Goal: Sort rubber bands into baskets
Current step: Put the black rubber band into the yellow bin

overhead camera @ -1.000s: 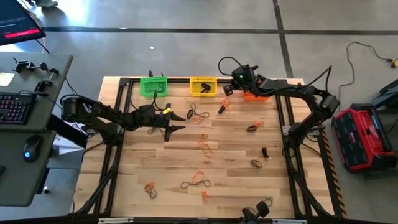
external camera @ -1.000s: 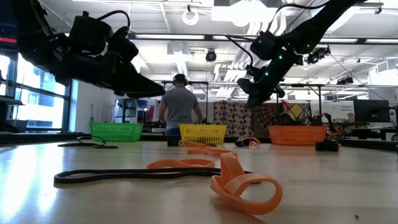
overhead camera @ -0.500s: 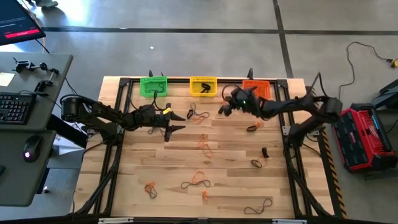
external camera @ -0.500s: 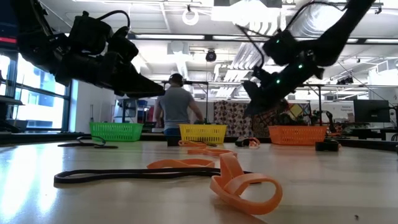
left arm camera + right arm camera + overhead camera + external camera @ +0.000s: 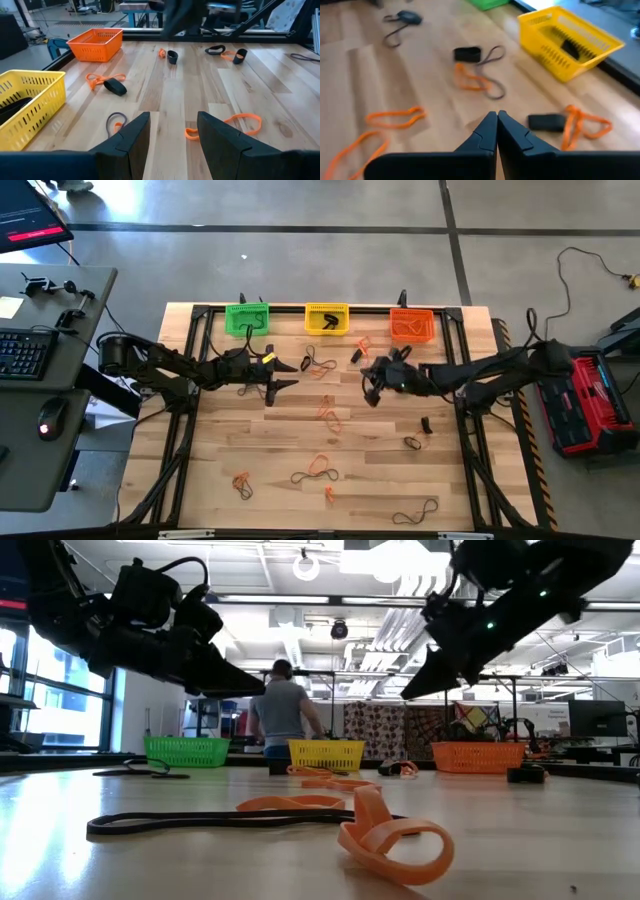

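The rubber bands [image 5: 321,466] are thin floppy loops, some orange and some black, scattered flat over the wooden table [image 5: 220,460]. The green basket [image 5: 247,318], the yellow basket [image 5: 326,318] and the orange basket [image 5: 411,324] stand in a row at the far edge; the yellow one has a dark band inside. The left gripper [image 5: 287,376] hangs above the table with its fingers apart and empty, near a dark and orange band. The right gripper [image 5: 370,385] hovers with fingers pressed together and holds nothing, with bands lying around it.
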You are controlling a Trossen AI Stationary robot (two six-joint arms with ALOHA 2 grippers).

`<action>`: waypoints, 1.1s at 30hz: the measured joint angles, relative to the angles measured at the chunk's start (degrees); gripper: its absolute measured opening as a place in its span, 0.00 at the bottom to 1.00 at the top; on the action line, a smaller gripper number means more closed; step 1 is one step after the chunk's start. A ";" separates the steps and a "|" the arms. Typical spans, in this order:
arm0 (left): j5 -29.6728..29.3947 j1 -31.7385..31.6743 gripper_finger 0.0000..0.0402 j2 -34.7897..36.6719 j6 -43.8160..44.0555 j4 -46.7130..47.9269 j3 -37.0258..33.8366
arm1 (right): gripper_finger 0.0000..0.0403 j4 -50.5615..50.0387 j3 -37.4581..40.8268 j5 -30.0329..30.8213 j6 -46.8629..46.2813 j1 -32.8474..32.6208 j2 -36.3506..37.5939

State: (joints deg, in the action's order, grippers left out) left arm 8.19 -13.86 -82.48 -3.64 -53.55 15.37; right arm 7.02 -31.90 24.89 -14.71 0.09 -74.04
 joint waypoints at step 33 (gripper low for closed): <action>0.00 0.00 0.39 0.00 0.02 0.12 0.01 | 0.00 -13.23 -0.04 -3.82 -21.36 -20.33 0.59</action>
State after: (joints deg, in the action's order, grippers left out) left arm 8.18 -13.87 -82.48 -3.62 -53.43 15.38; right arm -6.21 -31.94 21.07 -36.07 -20.24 -73.45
